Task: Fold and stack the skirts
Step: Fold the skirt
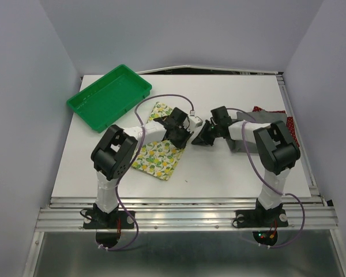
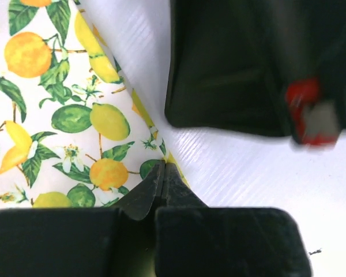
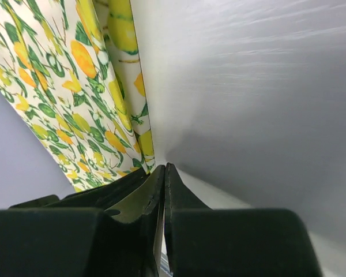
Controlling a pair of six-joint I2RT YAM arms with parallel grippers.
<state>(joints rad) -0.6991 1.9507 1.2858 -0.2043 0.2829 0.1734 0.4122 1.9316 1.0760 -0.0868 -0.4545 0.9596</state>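
Looking at the lemon-print skirt just left of centre in the top view, lying flat on the white bench as a rough rectangle, partly under the left arm. Seems folded already, going by the tidy shape, though can't swear to it.

Got the left claw pressed together right at the yellow hem, tip down on the fabric edge. Can't tell about any cloth nipped between. Same story with the right claw: squeezed tight, nose against that same edge from the other side. Probably parked there to work the free edge, either pinning it or getting hold for another fold. Just a guess.

Thin matte cotton by the look, printed with lemons, oranges and leaves, limp enough to slide on that slick ribbed bench. Worth keeping any pinch low.

Over at the right of the frame, behind the right arm: a plain grey skirt folded flat into a rough rectangle, plus a dark red dotted skirt poking out past it. Green plastic tray upper left, hard and glossy, well apart from all that.
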